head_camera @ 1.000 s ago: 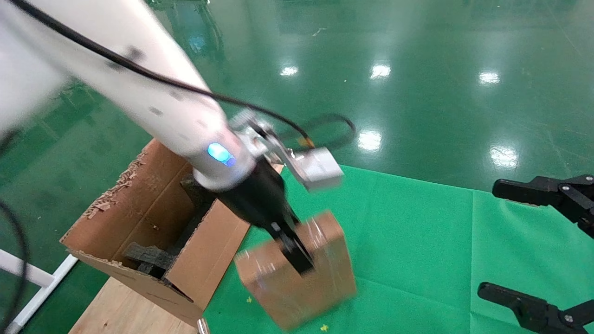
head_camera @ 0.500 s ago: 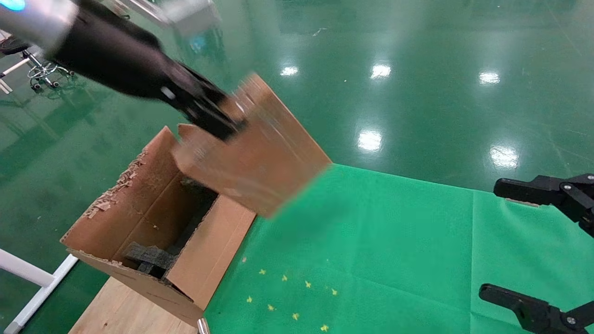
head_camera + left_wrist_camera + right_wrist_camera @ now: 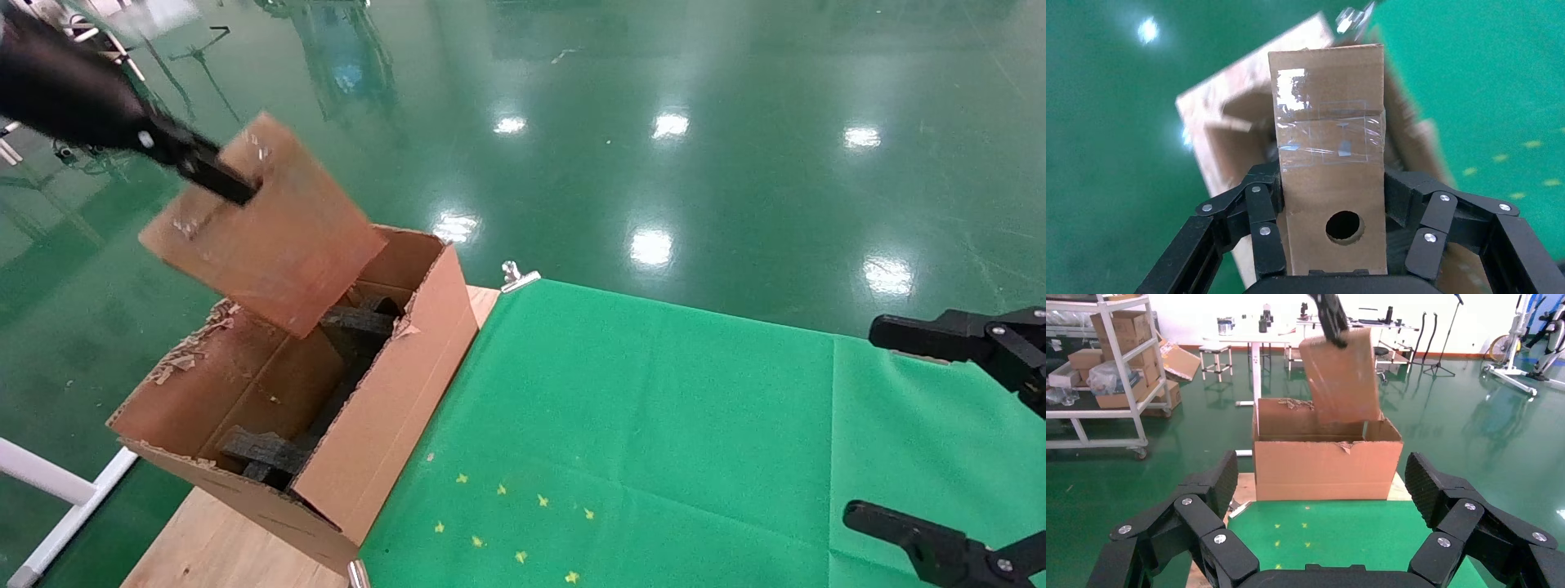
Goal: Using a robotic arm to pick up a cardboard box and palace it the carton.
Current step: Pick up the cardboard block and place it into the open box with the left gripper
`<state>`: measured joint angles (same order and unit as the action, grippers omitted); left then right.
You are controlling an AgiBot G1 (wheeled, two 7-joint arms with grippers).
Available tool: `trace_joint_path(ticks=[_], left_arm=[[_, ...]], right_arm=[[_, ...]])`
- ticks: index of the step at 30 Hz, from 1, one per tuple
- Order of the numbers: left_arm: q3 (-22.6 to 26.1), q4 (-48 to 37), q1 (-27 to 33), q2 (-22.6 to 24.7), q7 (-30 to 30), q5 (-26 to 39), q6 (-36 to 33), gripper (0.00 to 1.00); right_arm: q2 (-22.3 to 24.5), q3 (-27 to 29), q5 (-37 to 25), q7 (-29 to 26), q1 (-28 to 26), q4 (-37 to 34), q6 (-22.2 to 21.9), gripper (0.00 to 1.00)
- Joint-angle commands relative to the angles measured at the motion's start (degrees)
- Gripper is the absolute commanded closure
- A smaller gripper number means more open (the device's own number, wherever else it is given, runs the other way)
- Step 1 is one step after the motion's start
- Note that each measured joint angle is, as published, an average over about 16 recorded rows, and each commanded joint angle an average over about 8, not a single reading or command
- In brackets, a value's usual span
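The left black two-finger linkage gripper point(image 3: 233, 189) is clamping the small flat taped brown cardboard box point(image 3: 265, 224), holding it tilted in the air directly above the large torn-edged brown corrugated carton point(image 3: 384, 425). The right black gripper point(image 3: 1321, 502) is hanging with its fingers spread wide and empty, well apart from the carton, over the green cloth point(image 3: 654, 425).

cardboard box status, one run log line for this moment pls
phase: transfer | left gripper: shut on cardboard box | box: held tilted above carton opening | right gripper: open, parked over green cloth
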<state>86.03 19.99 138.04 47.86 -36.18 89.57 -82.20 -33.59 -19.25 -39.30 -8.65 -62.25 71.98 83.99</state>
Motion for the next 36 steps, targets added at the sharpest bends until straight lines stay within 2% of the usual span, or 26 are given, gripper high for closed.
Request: trace_joint_path(ticks=[1,5,9,19,36], left_arm=[[0.7,-4.0,-2.3,1.0,1.8,1.0,2.5,1.00],[1.2,-9.2,-7.2,2.7,2.3,1.7,8.7,1.00],[1.1,-13.4,-10.5,3.7,1.7,1.5,11.7,1.00],[1.3,-18.8,-14.9,4.1,0.3,1.6,11.1,1.00],[1.3,-20.3,-22.9,3.6,-0.3,1.6,15.0,1.00]], right_arm=[[0.0,0.0,0.0,0.0,0.0,0.0,0.0,0.00],[0.0,0.0,0.0,0.0,0.0,0.0,0.0,0.00],[0.0,0.0,0.0,0.0,0.0,0.0,0.0,0.00],[0.0,0.0,0.0,0.0,0.0,0.0,0.0,0.00],[0.0,0.0,0.0,0.0,0.0,0.0,0.0,0.00]])
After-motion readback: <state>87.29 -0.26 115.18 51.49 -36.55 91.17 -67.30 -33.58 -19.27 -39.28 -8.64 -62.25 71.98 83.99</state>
